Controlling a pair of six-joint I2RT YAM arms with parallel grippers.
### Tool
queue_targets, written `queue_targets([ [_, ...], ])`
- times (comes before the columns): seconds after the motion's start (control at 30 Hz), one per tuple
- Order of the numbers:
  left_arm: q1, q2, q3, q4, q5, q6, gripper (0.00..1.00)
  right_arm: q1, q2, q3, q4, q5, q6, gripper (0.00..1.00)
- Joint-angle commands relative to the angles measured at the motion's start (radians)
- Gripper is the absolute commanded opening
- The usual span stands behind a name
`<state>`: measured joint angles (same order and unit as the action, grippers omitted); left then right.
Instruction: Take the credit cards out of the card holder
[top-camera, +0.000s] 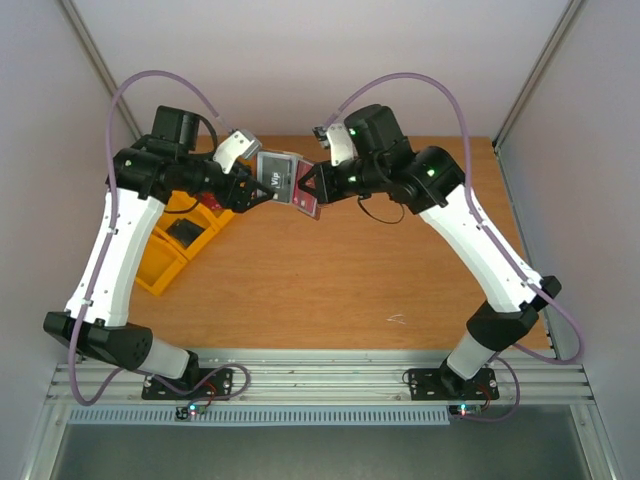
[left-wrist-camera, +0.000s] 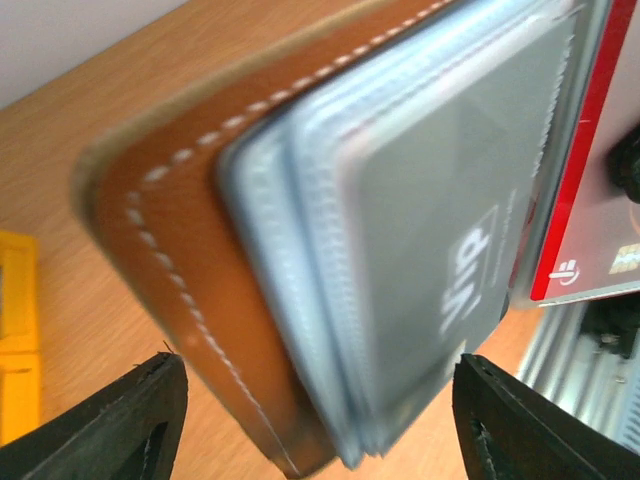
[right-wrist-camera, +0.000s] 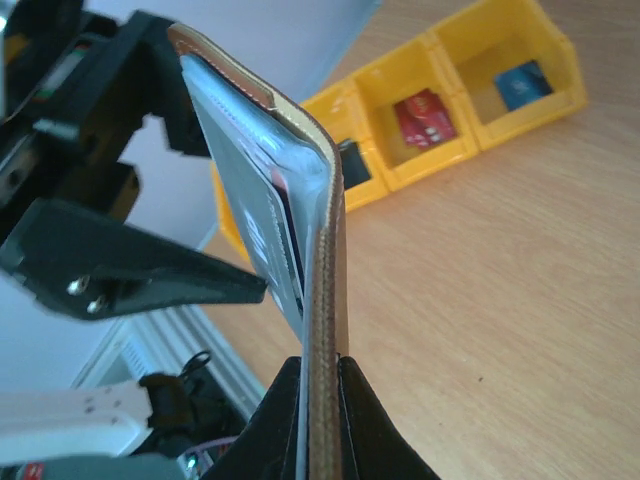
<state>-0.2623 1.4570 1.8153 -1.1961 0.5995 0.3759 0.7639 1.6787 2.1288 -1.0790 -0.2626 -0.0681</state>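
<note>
Our right gripper (right-wrist-camera: 322, 368) pinches the brown flap of the card holder (right-wrist-camera: 325, 250), held upright above the wooden table (top-camera: 350, 280); our left gripper (left-wrist-camera: 318, 375) straddles it, fingers spread wide. A red credit card (left-wrist-camera: 590, 180) sits beside the grey Vip card. Beyond, yellow bins (right-wrist-camera: 540, 112) hold a loose red card (right-wrist-camera: 425, 118) and a blue item (right-wrist-camera: 520, 82)

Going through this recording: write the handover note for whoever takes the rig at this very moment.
Right end effector: shut on the brown edge of the card holder, holding it open above the table.
Left end effector: open, fingers either side of the sleeves, not gripping.
Cards: a grey Vip card sits in a sleeve; a red card shows at the far flap.
Done: a binned card, red, lies in a yellow bin.
Left: pull out the cards in the holder.
</note>
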Motion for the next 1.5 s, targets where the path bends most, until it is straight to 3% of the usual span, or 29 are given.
queue_targets([
  [0.0,0.045,-0.027,0.050,-0.071,0.249,0.041,0.77,-0.035,-0.087,-0.036,0.051,-0.214,-0.121,0.01],
  [0.07,0.047,-0.027,0.067,-0.110,0.311,0.087,0.84,-0.038,-0.111,-0.061,0.054,-0.275,-0.176,0.01],
  [0.13,0.048,-0.025,0.080,-0.134,0.355,0.109,0.86,-0.039,-0.125,-0.063,0.043,-0.340,-0.225,0.01],
  [0.27,0.048,-0.020,0.112,-0.201,0.441,0.160,0.80,-0.040,-0.147,-0.062,0.012,-0.446,-0.320,0.01],
  [0.4,0.048,-0.014,0.132,-0.305,0.662,0.245,0.74,-0.041,-0.141,-0.051,-0.005,-0.486,-0.342,0.01],
  [0.43,0.048,-0.013,0.135,-0.313,0.687,0.268,0.65,-0.040,-0.140,-0.047,-0.009,-0.500,-0.346,0.01],
  [0.53,0.048,-0.016,0.132,-0.269,0.663,0.218,0.12,-0.041,-0.149,-0.049,-0.013,-0.512,-0.363,0.01],
  [0.57,0.048,-0.018,0.129,-0.249,0.640,0.192,0.02,-0.043,-0.155,-0.052,-0.015,-0.509,-0.371,0.01],
  [0.63,0.048,-0.020,0.120,-0.224,0.610,0.142,0.00,-0.053,-0.165,-0.058,-0.014,-0.485,-0.375,0.07],
  [0.73,0.048,-0.029,0.106,-0.171,0.570,0.073,0.00,-0.079,-0.173,-0.059,-0.030,-0.357,-0.356,0.22],
  [0.77,0.048,-0.032,0.101,-0.141,0.548,0.019,0.00,-0.093,-0.176,-0.058,-0.037,-0.311,-0.339,0.32],
  [0.87,0.046,-0.040,0.083,-0.070,0.427,-0.080,0.00,-0.119,-0.184,-0.044,-0.065,-0.146,-0.305,0.48],
  [1.0,0.045,-0.047,0.053,0.005,0.178,-0.196,0.00,-0.105,-0.186,0.014,-0.099,0.013,-0.270,0.47],
  [1.17,0.021,-0.039,0.041,0.020,-0.033,-0.189,0.00,0.137,-0.147,0.048,-0.088,0.216,-0.370,0.40],
  [1.27,0.003,-0.036,0.039,0.010,-0.073,-0.154,0.00,0.166,-0.116,0.013,-0.002,-0.004,-0.351,0.40],
  [1.47,0.005,-0.035,0.084,-0.057,0.317,-0.110,0.00,0.078,-0.175,-0.216,0.333,-0.284,-0.205,0.40],
])
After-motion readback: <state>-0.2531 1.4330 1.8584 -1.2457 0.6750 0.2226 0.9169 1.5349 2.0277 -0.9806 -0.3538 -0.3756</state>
